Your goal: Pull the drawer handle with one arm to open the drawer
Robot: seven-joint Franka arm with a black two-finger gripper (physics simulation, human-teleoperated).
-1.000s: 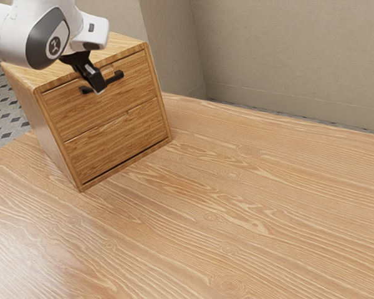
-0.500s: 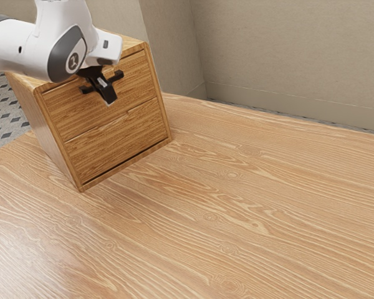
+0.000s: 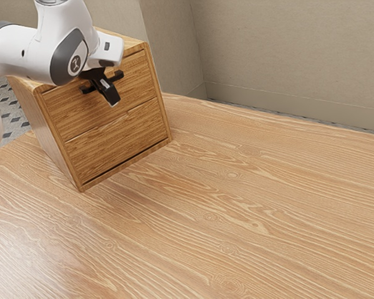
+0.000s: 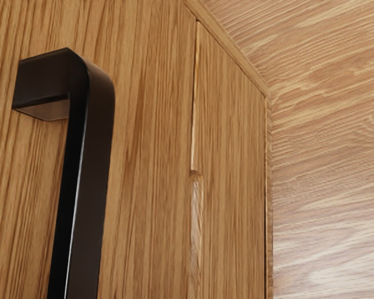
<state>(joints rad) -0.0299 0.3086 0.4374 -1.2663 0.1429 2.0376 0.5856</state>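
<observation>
A wooden cabinet [image 3: 43, 118] with two drawers stands at the back of the exterior view's left side. Its top drawer [image 3: 75, 109] carries a black bar handle [image 3: 118, 75], and both drawer fronts sit flush with the cabinet. My gripper [image 3: 111, 96] hangs from the white arm right in front of that handle and crosses over its middle. In the wrist view the black handle [image 4: 87, 174] runs close by the hand, against the top drawer's front. Beside it lies the seam to the lower drawer [image 4: 230, 187].
The cabinet sits on a wide wooden table [image 3: 249, 205] that stretches to the exterior view's right and front. A beige wall [image 3: 287, 50] closes the back. A patterned floor [image 3: 3, 106] shows at the left behind the cabinet.
My hand has moved to the exterior view's right and slightly down along the top drawer's front, onto the handle's middle. In the last half second it has hardly shifted. The drawer has not moved.
</observation>
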